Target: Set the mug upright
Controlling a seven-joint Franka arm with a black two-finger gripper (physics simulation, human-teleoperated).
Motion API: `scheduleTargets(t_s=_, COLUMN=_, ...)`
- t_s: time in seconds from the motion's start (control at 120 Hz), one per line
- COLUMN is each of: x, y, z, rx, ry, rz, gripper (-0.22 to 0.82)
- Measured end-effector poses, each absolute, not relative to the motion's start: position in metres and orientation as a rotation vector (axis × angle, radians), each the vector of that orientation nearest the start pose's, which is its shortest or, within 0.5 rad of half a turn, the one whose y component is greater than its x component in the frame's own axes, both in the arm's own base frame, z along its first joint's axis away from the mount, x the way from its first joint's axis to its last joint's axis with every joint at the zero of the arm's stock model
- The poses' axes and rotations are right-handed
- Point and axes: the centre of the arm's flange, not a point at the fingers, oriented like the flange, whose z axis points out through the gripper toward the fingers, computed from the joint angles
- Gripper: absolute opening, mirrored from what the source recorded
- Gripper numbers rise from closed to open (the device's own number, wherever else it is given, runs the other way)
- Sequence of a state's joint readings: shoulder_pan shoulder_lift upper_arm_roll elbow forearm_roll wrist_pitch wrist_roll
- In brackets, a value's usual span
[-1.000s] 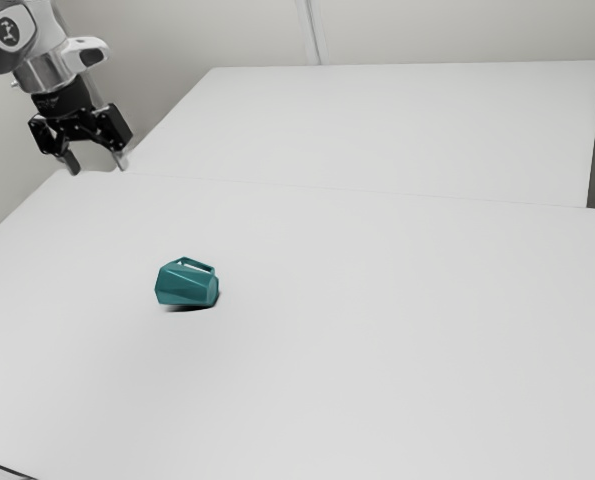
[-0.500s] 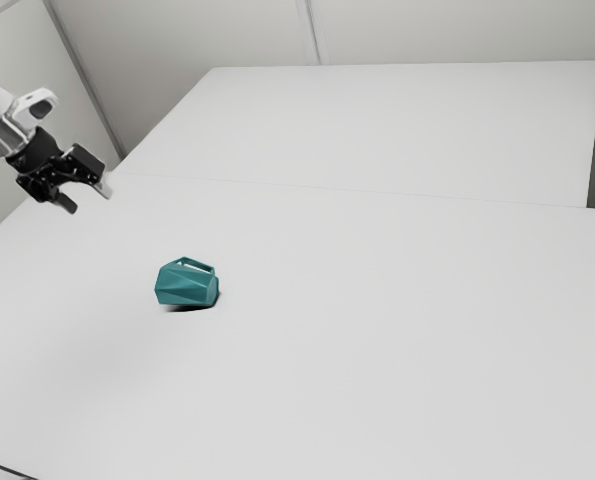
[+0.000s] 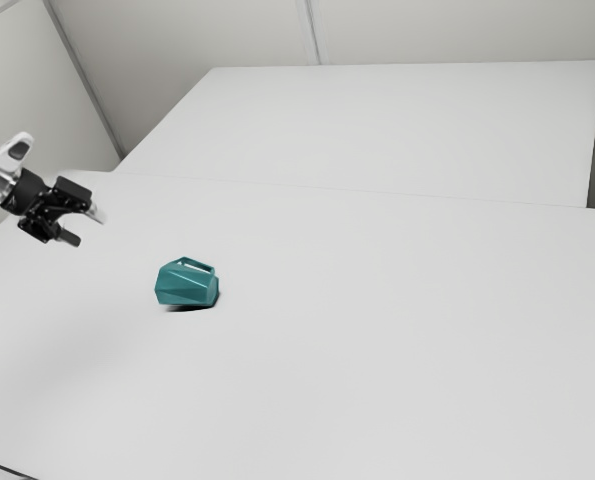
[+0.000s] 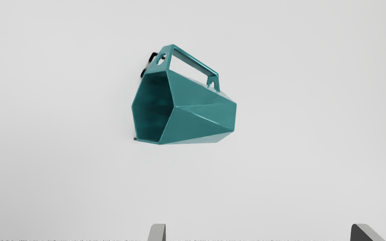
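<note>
The mug lay on its side on the table — its mouth faced the exterior view's left. My gripper hung above the table, apart from the mug, near that view's left edge — its fingers spread wide.

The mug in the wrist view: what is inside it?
Looking into the open mug, dark teal inner walls can be seen, with no contents visible. The deeper part and bottom are hidden behind the mug's own near side.
</note>
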State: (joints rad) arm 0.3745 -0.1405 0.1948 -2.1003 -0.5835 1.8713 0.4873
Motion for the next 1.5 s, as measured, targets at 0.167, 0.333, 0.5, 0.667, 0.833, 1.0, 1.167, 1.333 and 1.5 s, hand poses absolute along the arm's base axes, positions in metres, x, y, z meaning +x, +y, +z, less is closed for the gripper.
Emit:
scheduleTargets(t_s=0.167, x=0.448, y=0.249, z=0.459, rx=2.497, ry=0.404, rz=0.236, gripper=0.6)
scheduleTargets(t_s=0.333, x=0.443, y=0.255, z=0.442, rx=2.439, ry=0.463, rz=0.166, gripper=0.6)
scheduleTargets(t_s=0.5, x=0.441, y=0.273, z=0.414, rx=2.399, ry=0.536, rz=0.098, gripper=0.6)
scheduleTargets(t_s=0.667, x=0.451, y=0.288, z=0.402, rx=2.39, ry=0.566, rz=0.078, gripper=0.6)
scheduleTargets(t_s=0.833, x=0.474, y=0.283, z=0.388, rx=2.399, ry=0.541, rz=0.04, gripper=0.6)
scheduleTargets(t_s=1.0, x=0.483, y=0.28, z=0.37, rx=2.393, ry=0.547, rz=0.008, gripper=0.6)
scheduleTargets(t_s=1.167, x=0.497, y=0.274, z=0.356, rx=2.398, ry=0.535, rz=-0.01, gripper=0.6)
scheduleTargets(t_s=1.333, x=0.513, y=0.267, z=0.346, rx=2.402, ry=0.516, rz=-0.017, gripper=0.6)
scheduleTargets(t_s=1.5, x=0.522, y=0.257, z=0.334, rx=2.395, ry=0.509, rz=-0.029, gripper=0.6)
